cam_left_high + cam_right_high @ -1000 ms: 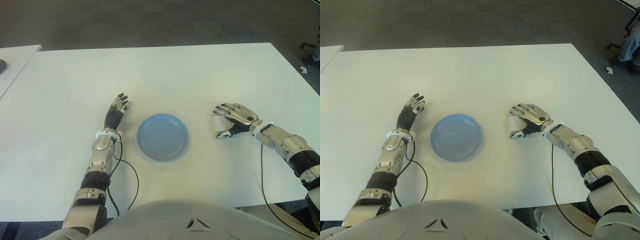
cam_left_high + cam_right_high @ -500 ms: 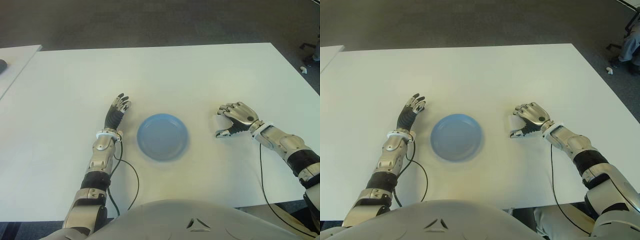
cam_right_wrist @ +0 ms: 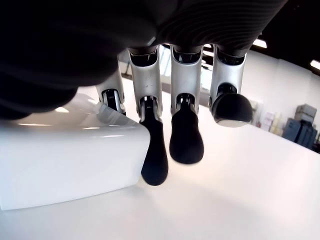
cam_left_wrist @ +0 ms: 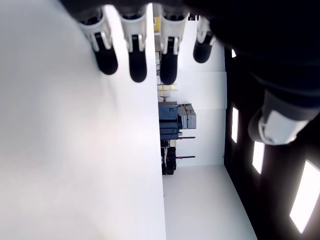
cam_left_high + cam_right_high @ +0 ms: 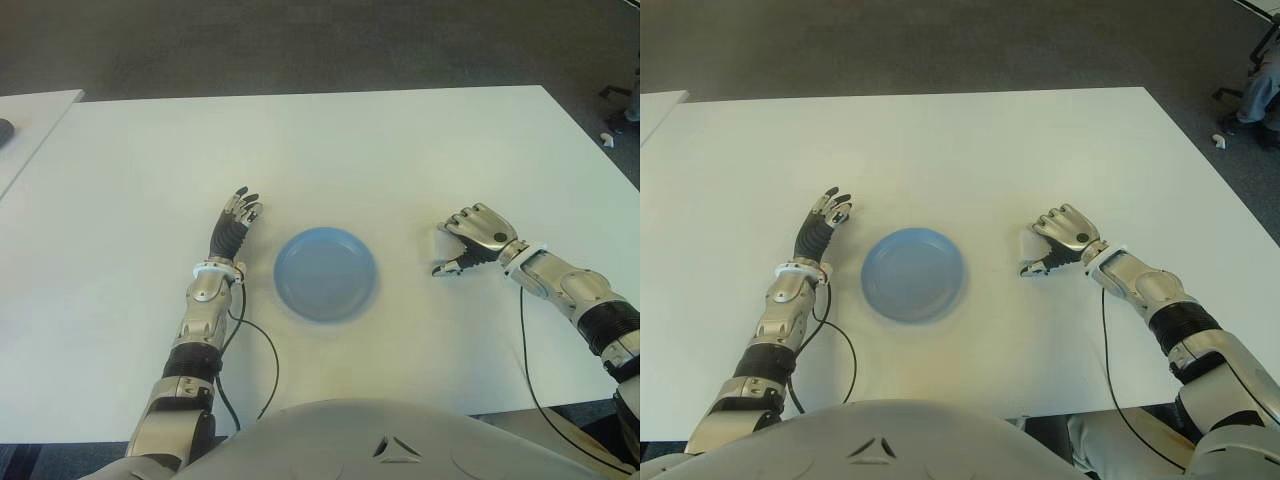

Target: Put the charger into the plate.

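Note:
A light blue plate (image 5: 325, 273) lies in the middle of the white table (image 5: 350, 140) with nothing in it. To its right sits a small white charger (image 5: 1029, 242), still down on the table. My right hand (image 5: 458, 250) is curled around it from the right; in the right wrist view the fingers (image 3: 154, 150) wrap over the charger's (image 3: 60, 150) edge, with the thumb above it. My left hand (image 5: 236, 218) shows just left of the plate, fingers stretched out straight and holding nothing.
A black cable (image 5: 272, 365) loops beside my left forearm, and another (image 5: 524, 350) hangs from my right wrist. A second table's corner (image 5: 30, 120) shows at far left. Dark floor lies beyond the far edge; a person's leg (image 5: 1262, 85) shows at far right.
My right hand's fingers have curled in from a spread pose and closed around the charger. The left hand and the plate have not moved.

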